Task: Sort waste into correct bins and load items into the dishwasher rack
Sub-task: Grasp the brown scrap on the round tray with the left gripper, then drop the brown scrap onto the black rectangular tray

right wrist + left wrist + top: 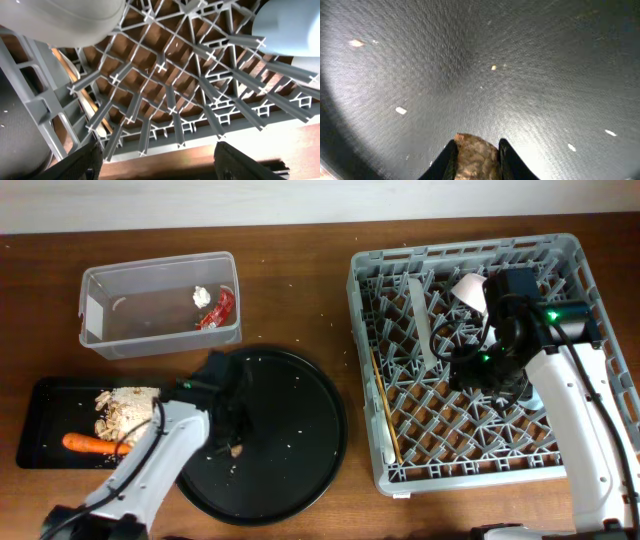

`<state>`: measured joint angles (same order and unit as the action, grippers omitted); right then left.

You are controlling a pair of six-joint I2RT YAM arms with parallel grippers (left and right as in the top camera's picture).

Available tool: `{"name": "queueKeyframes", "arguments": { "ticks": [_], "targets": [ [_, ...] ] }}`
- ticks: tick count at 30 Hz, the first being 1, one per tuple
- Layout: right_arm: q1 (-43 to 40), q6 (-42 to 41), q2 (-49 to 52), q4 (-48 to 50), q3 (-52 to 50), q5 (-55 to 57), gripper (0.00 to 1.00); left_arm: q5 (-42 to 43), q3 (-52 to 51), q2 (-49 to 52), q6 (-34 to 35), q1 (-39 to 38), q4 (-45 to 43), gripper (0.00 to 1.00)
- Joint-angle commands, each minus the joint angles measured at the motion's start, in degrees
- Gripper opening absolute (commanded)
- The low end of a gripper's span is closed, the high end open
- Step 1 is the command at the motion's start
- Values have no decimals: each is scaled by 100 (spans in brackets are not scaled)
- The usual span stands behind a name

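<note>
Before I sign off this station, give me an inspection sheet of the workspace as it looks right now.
Surface: wooden table.
Job's things: wrapper and paper wad in clear tub; carrot, crumbs in black tray; chopstick, fork in rack.
Clutter: round tray, scattered specks.
Claws: left claw shut on brown lump; right claw open above rack.
Cables: black cables along both arms.
Surroundings: white wall behind table.

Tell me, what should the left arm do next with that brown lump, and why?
Probably lift it straight up. The left end effector hugs both sides of the brown lump, which is held above the round tray, not with the carrot yet.
</note>
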<state>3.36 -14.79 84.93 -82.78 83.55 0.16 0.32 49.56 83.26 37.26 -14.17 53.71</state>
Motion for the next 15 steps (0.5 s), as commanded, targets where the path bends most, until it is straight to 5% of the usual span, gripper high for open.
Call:
{"name": "queueKeyframes", "arguments": {
  "ticks": [1,15],
  "targets": [
    [-48,-2,0,2,-9,52,74,-396,861,-254,-223,413,466,1],
    [-48,-4,0,0,-9,52,74,-619,1084,-166,-367,4699,-756,1]
  ]
}}
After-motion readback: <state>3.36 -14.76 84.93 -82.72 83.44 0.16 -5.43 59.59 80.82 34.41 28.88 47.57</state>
